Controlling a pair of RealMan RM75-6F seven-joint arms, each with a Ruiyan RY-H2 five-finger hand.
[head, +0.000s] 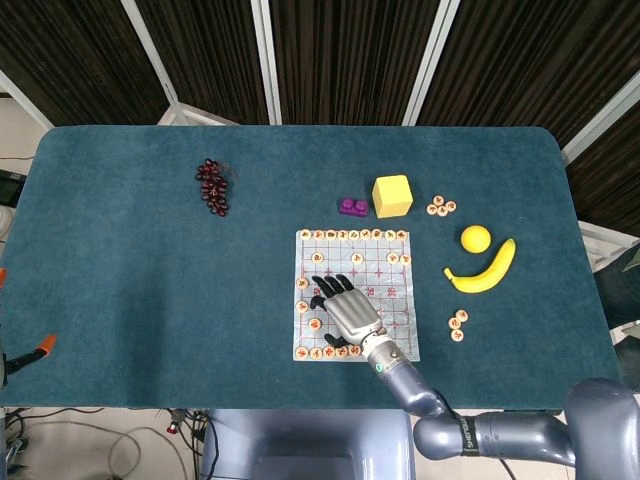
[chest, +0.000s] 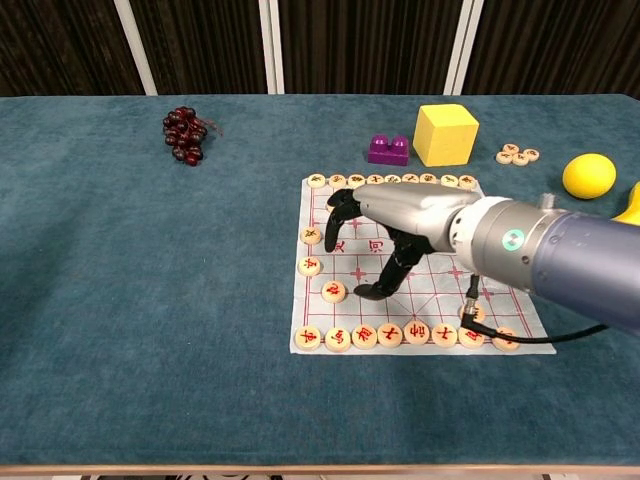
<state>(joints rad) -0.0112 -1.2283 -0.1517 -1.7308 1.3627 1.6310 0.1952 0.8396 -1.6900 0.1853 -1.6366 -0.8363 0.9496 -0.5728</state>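
Observation:
My right hand (head: 345, 305) (chest: 385, 225) hangs over the left half of the paper chess board (head: 390, 275) (chest: 430, 295). Its fingers are apart and arched downward with nothing in them. The thumb tip is just right of a round chess piece (head: 315, 323) (chest: 334, 291) on the board's left side. Several more pieces line the near edge (chest: 390, 335) and the far edge (head: 355, 236). The forearm crosses the board's right half and hides some of it. My left hand shows only at the far left edge of the head view.
Dark grapes (head: 212, 186) (chest: 183, 133) lie at the far left. Behind the board stand a purple brick (head: 352, 207) (chest: 389, 149) and a yellow cube (head: 392, 195) (chest: 445, 133). A lemon (head: 476, 238), a banana (head: 485, 270) and loose pieces (head: 441, 206) (head: 458, 325) lie to the right.

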